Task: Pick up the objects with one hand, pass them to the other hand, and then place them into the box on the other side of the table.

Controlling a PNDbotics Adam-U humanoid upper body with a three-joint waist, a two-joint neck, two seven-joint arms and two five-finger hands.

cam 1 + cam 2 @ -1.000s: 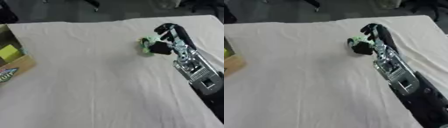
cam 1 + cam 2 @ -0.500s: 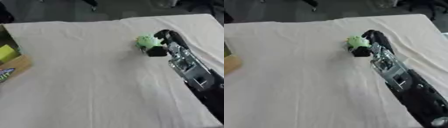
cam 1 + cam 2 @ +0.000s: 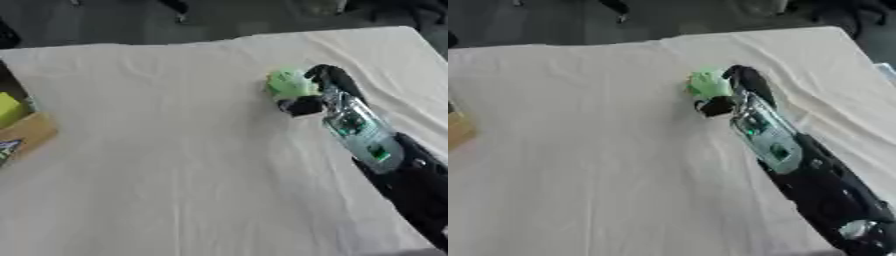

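Green object [image 3: 287, 83], rounded, pale

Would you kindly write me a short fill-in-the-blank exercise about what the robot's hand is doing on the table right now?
1. The right hand is curled round a small object whose colour is ____.
2. The table is covered with a cloth of a ____ colour.
3. The cardboard box shows at the ____ edge of the left eye view.
4. The robot's ____ hand shows in neither view.

Missing words: green; white; left; left
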